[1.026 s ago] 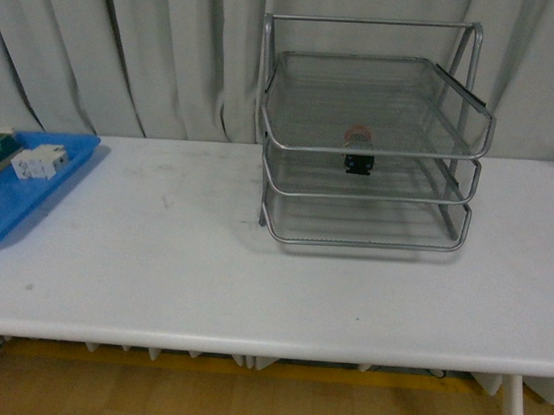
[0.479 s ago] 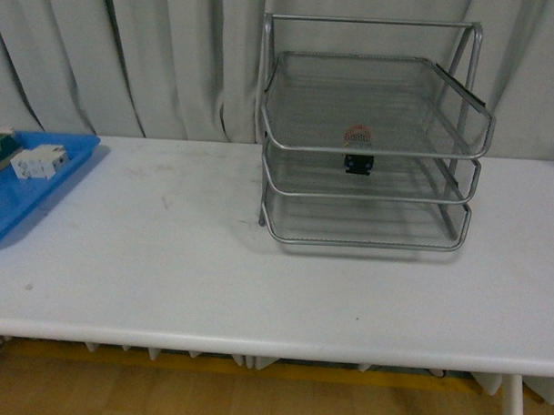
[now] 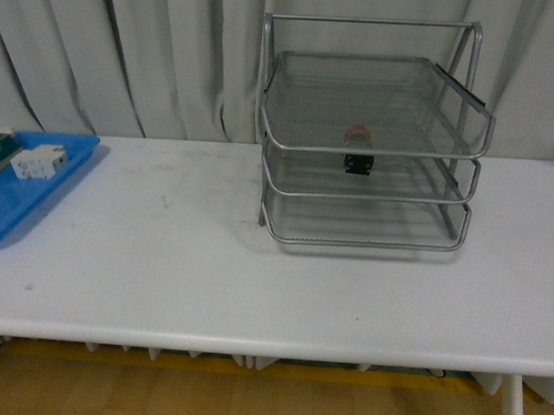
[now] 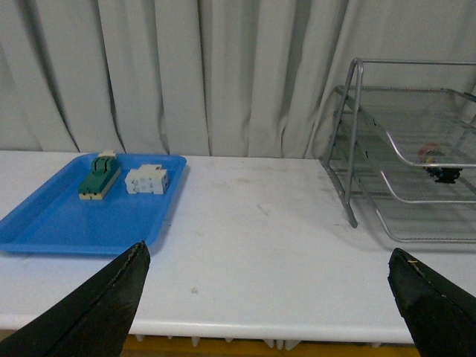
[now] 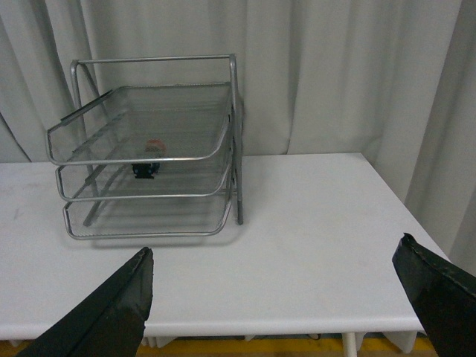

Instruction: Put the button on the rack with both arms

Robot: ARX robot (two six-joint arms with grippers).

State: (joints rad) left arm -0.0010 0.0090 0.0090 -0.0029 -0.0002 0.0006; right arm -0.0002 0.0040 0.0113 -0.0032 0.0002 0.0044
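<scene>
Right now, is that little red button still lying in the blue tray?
No, the button sits inside the rack, on its middle shelf, while the blue tray holds only two small blocks.

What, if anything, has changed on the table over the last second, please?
Nothing visibly changed. The button sits in the rack as before, and the blue tray with its blocks has not moved. Both grippers, left and right, hang open and empty.

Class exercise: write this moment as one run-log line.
button: in rack, middle tier | left end effector: open, empty | right end effector: open, empty | tray: two blocks
</scene>
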